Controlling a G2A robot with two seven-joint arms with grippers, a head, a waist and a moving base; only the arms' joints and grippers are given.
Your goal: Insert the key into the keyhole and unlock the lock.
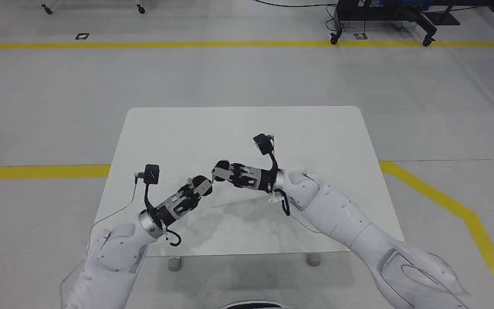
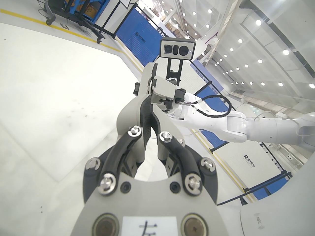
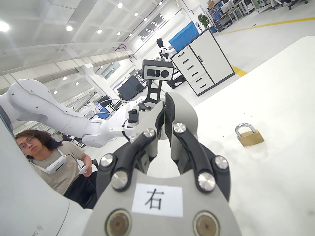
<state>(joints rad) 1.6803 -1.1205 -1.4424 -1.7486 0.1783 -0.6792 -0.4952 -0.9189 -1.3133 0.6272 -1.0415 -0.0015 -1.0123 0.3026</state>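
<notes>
A brass padlock (image 3: 249, 136) with a silver shackle lies flat on the white table (image 1: 247, 127), off to the side of my right gripper (image 3: 164, 104). That gripper is shut, its black pads pressed together. My left gripper (image 2: 149, 104) is shut too. Both are raised over the table's front half and meet almost tip to tip, the left gripper (image 1: 204, 185) nearer the front edge and the right gripper (image 1: 222, 171) just behind it. No key shows clearly; the closed pads hide anything between them.
The table's front edge (image 1: 239, 253) runs just under both arms. Beyond the table is grey floor with a yellow line (image 1: 231, 44). A grey drawer cabinet (image 3: 201, 67) stands on the floor past the table's left side.
</notes>
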